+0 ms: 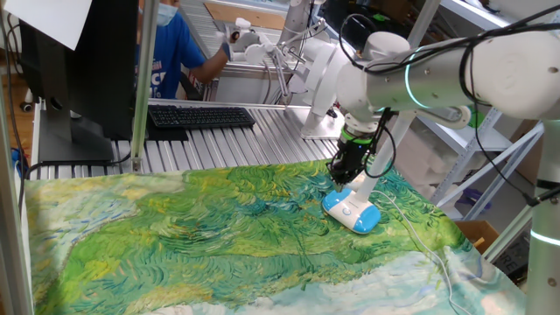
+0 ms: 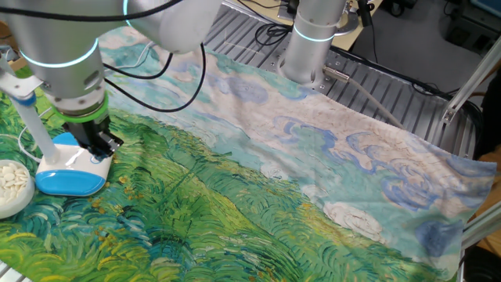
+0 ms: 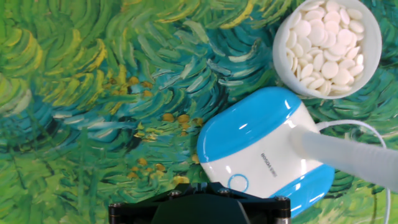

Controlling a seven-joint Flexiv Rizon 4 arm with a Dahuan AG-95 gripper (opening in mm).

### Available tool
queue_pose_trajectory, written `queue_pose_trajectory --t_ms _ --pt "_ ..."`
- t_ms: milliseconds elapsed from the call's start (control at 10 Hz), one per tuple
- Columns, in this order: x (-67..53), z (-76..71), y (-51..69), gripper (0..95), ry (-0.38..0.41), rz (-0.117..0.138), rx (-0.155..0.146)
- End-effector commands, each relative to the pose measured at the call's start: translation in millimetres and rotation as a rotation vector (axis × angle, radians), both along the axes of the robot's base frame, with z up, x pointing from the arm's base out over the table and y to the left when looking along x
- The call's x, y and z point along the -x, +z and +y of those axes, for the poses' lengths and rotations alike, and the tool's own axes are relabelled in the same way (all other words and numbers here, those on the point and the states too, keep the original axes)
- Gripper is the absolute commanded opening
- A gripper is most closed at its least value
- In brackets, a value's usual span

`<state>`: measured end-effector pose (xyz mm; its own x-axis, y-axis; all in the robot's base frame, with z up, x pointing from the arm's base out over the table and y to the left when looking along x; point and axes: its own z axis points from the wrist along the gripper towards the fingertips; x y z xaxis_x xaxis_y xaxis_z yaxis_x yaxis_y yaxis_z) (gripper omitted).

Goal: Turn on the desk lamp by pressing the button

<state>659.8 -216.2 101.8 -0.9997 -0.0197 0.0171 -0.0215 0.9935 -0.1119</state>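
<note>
The desk lamp stands on the painted cloth. Its flat white base with a light blue rim [image 1: 353, 212] also shows in the other fixed view [image 2: 70, 174] and the hand view [image 3: 261, 152]. The button [image 3: 237, 182] is a small ringed spot on the base's white top, near the bottom edge of the hand view. The slim white neck [image 3: 348, 158] rises from the base. My gripper [image 1: 343, 178] hangs just above the base's near end [image 2: 99, 146]. Its black body [image 3: 199, 208] hides the fingertips, so no gap shows.
A white round bowl of white discs [image 3: 328, 43] [image 2: 12, 186] sits right beside the lamp base. The thin white cord [image 1: 411, 234] trails over the cloth. A keyboard [image 1: 201, 115], a monitor and a person [image 1: 166, 52] are beyond the cloth. The arm's base [image 2: 311, 43] stands behind.
</note>
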Motion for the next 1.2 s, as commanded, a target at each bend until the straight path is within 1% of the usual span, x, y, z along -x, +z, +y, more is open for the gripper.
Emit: queue_pose_trajectory --t_ms 100,300,600,800,1000,1100,1200 --pt "3.2 0.5 -0.9 0.0 -0.004 -0.002 0.017" --pt "2.1 0.0 -4.3 0.0 -0.004 -0.004 0.018" --pt "0.4 -0.2 -10.2 0.0 0.0 -0.015 0.017" --pt "-0.9 -0.1 -14.2 0.0 0.004 -0.017 0.017" --pt "-1.9 -3.0 -17.9 0.0 0.005 -0.017 0.03" --pt "-2.2 -4.0 -19.0 0.0 0.005 -0.017 0.026" --pt "-2.1 -4.0 -19.1 0.0 0.003 -0.023 0.029"
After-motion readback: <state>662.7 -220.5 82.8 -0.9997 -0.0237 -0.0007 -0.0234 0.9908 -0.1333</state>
